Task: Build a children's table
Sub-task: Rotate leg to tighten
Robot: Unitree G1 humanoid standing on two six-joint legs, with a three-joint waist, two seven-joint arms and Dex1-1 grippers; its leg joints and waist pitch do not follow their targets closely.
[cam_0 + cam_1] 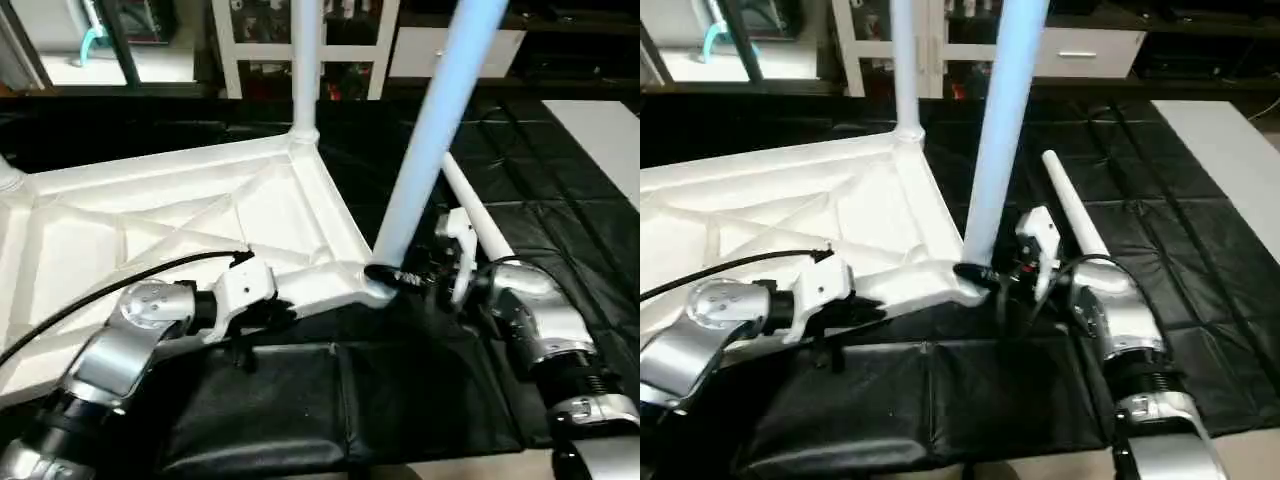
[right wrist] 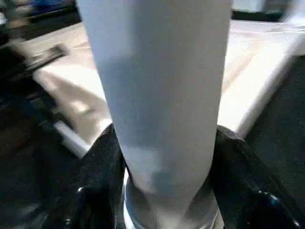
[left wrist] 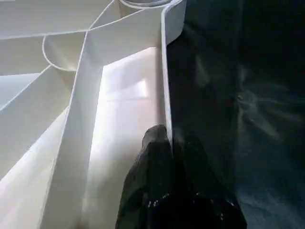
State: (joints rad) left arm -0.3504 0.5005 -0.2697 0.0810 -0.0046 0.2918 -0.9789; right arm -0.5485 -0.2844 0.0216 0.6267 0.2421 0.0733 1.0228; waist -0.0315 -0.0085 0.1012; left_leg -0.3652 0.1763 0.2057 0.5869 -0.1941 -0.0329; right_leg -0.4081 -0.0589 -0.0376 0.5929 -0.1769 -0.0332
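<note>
The table top (image 1: 200, 215) is laid underside up on the black mat (image 1: 400, 400), with one leg (image 1: 305, 60) upright in the 12 o'clock corner. A second leg (image 1: 430, 130) is clamped at its base by the right gripper (image 1: 392, 275) at the near corner socket. The near rim is pinched by the left gripper (image 3: 174, 143). A loose leg (image 1: 1075, 215) is seen at 3 o'clock

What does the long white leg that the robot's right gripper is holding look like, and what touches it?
The long white tapered plastic tube leg looks smooth and round. It stands tilted, leaning away to the robot's right, with its lower end in the round socket at the near corner of the white ribbed table top. The right gripper is shut around it just above that socket, one black finger on each side.
</note>
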